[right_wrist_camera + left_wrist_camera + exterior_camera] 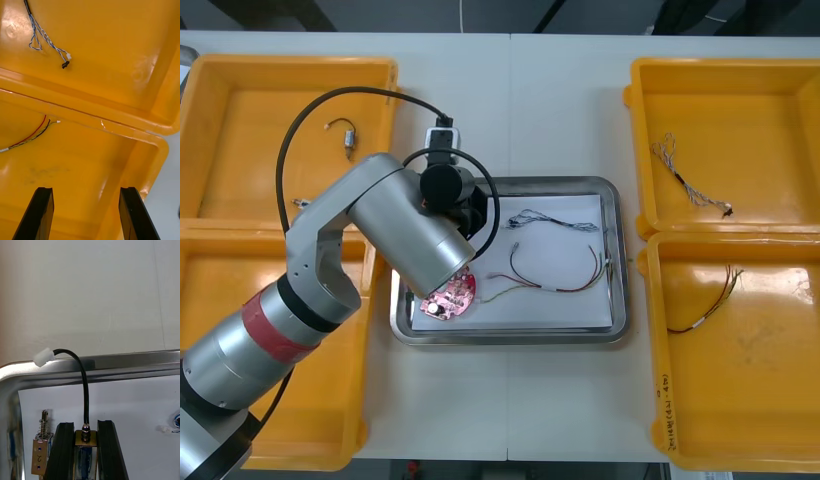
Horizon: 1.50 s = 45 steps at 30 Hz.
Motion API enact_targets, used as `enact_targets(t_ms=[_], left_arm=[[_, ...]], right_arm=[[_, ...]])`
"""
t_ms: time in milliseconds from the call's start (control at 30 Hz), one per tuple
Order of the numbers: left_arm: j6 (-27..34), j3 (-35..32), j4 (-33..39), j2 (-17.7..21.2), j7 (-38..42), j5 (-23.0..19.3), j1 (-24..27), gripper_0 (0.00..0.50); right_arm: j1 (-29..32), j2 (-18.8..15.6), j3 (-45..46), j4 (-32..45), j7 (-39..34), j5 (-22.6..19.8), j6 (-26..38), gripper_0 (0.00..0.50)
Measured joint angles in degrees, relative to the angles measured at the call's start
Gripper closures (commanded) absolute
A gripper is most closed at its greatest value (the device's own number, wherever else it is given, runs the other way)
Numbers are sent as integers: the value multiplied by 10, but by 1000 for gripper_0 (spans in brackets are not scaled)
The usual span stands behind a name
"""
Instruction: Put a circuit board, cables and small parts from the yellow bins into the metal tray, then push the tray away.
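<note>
Item: small part (85, 444), a metal body with a black lead (84, 393) ending in a white plug (44, 357).
Location: between the left jaws, at the far left corner of the tray (616, 260) and inside its rim. The lead arches up and over the rim. Whether the body rests on the liner cannot be told.
Left jaws: clenched on the body, one finger at each side.
Handling (judged): light. The body is rigid and smooth, so it could slip. The lead is thin and springy, and the plug may catch on the rim. Hold it by the body, never by the lead.
Neighbour: second part (40, 452) with a sprung end, on the liner just beside one finger. Whether they touch cannot be told.
Tray contents: white liner, red board (450, 297) at the near left, blue-white cable (555, 220) on the far side, red-yellow cable (552, 280) in the middle.
Left arm (395, 235): reaches across the tray's left side.
Far left bin (240, 80): one loose part (346, 138) with a lead, and another small part near the front edge, partly behind the arm.
Near left bin (330, 440): largely under the arm, contents not readable.
Far right bin (780, 100): spare blue-white cable (692, 182).
Near right bin (780, 400): spare red-yellow cable (710, 305).
Right jaws: released and spread over the near right bin, with nothing between them.
Support: table (510, 410).
</note>
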State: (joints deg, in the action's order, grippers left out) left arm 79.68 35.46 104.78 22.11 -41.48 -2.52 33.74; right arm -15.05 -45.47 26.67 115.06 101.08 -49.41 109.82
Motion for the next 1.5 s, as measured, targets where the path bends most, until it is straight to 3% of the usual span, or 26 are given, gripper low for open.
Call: enact_targets(t_ms=[333, 433, 500, 533, 567, 1033, 1233, 1500], left_arm=[[-16, 5, -17, -3, 0, 0, 0, 490], [-17, 5, -18, -3, 0, 0, 0, 265], [-17, 5, -18, -3, 0, 0, 0, 72], [-17, 5, -19, -3, 0, 0, 0, 19], [-17, 6, -19, -3, 0, 0, -1, 0], [-17, 23, -19, -3, 38, 24, -4, 0], [30, 14, 16, -3, 54, 23, -4, 0], [107, -61, 100, 0, 53, -41, -5, 0]], right_arm=[[20, 32, 5, 49, -53, 7, 0, 0], [31, 41, 5, 68, -65, 15, 0, 0], [38, 49, 5, 75, -96, 21, 0, 0], [41, 52, 5, 77, -115, 23, 0, 0], [44, 56, 5, 80, -129, 25, 0, 0], [83, 92, 5, 111, -215, 55, 0, 0], [89, 95, 5, 118, -215, 59, 0, 0], [91, 95, 5, 119, -215, 59, 0, 0]])
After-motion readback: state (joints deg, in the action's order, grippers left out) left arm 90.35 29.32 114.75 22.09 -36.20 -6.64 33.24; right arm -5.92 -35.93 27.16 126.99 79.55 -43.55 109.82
